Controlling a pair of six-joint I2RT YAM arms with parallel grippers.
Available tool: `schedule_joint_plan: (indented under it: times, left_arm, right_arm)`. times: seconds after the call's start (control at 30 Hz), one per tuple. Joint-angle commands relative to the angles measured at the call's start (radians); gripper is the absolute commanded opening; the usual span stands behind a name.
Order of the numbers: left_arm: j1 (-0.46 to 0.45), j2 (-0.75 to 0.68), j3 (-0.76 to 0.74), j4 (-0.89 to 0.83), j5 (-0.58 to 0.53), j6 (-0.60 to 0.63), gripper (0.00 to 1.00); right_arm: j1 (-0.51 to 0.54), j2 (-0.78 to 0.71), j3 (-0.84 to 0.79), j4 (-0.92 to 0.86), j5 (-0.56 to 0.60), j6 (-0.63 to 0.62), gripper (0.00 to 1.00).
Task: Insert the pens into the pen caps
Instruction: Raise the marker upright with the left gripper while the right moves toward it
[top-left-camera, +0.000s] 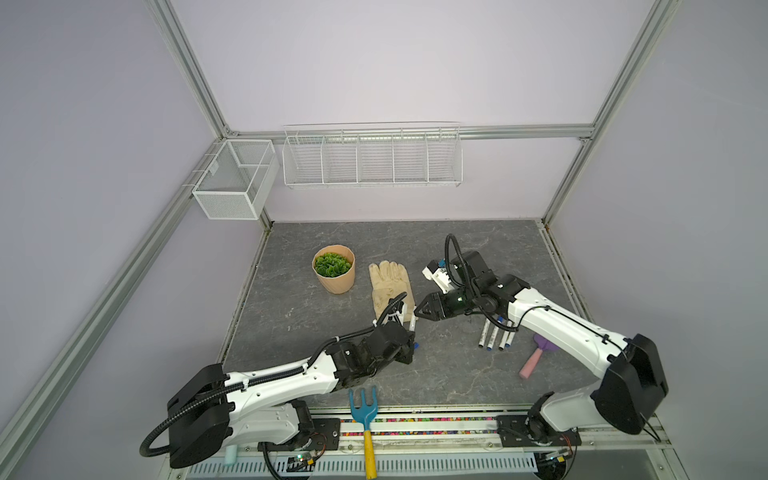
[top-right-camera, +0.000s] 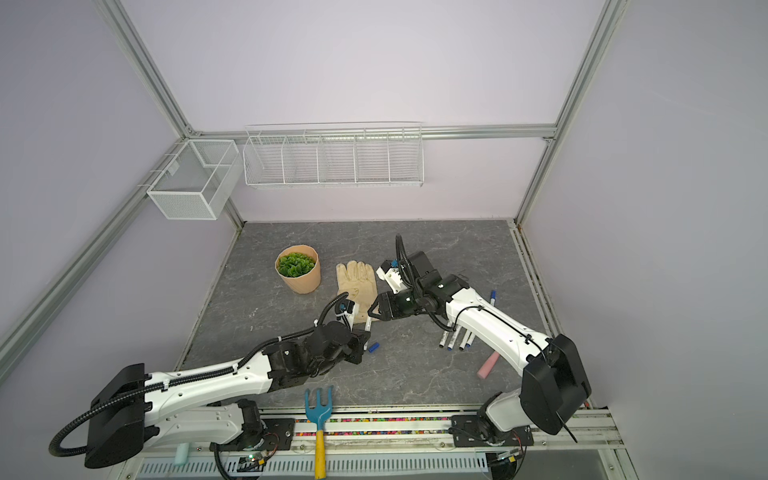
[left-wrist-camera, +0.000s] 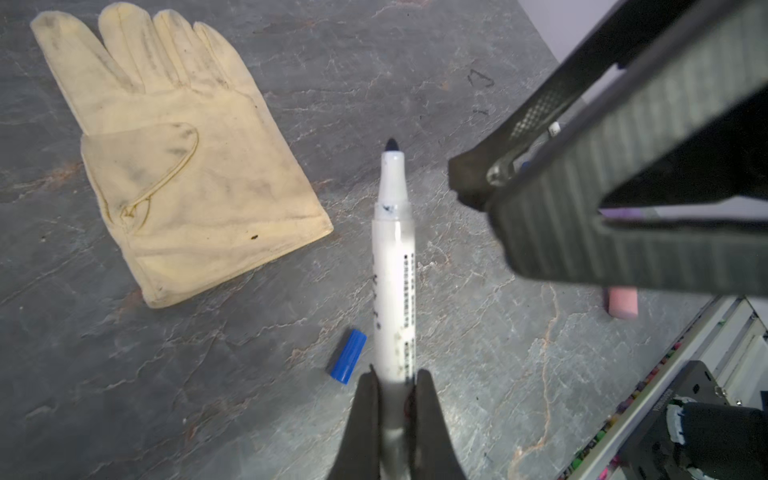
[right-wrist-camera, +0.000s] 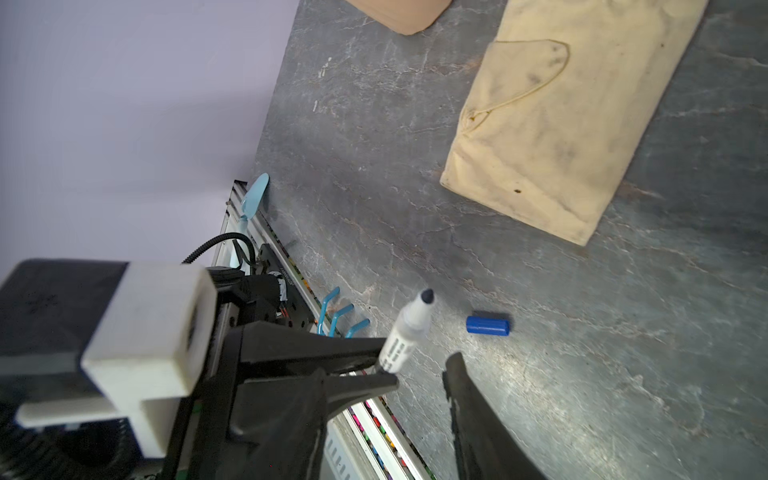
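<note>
Grey slate tabletop (top-left-camera: 457, 374), and your left gripper (left-wrist-camera: 392, 386) is clamped on an uncapped pen (left-wrist-camera: 395, 270) beside the glove (left-wrist-camera: 187, 166), tip thrust out, I'd say for capping. Your right gripper (top-left-camera: 417, 312) hangs near the glove, jaws apart and empty; the blue cap (left-wrist-camera: 348, 356) lies just off its cuff.

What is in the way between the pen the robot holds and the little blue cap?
Nothing I can see. The left gripper holds the pen, and the blue cap lies on bare table right beside it. The open right gripper is on the pen's other side.
</note>
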Motion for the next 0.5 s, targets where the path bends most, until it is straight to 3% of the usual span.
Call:
schedule_joint_plan:
  times: [0.0, 0.27, 0.47]
  left_arm:
    - [0.000, -0.029, -0.017, 0.079, -0.019, 0.033, 0.00]
    - [0.000, -0.059, -0.035, 0.126, -0.001, 0.056, 0.00]
    - [0.000, -0.034, -0.029, 0.150, 0.005, 0.063, 0.00]
  right_arm:
    - [0.008, 0.024, 0.027, -0.018, -0.019, -0.033, 0.49]
    - [0.010, 0.067, 0.046, -0.030, 0.011, -0.028, 0.46]
    - [0.011, 0.074, 0.039, -0.004, -0.047, -0.030, 0.17]
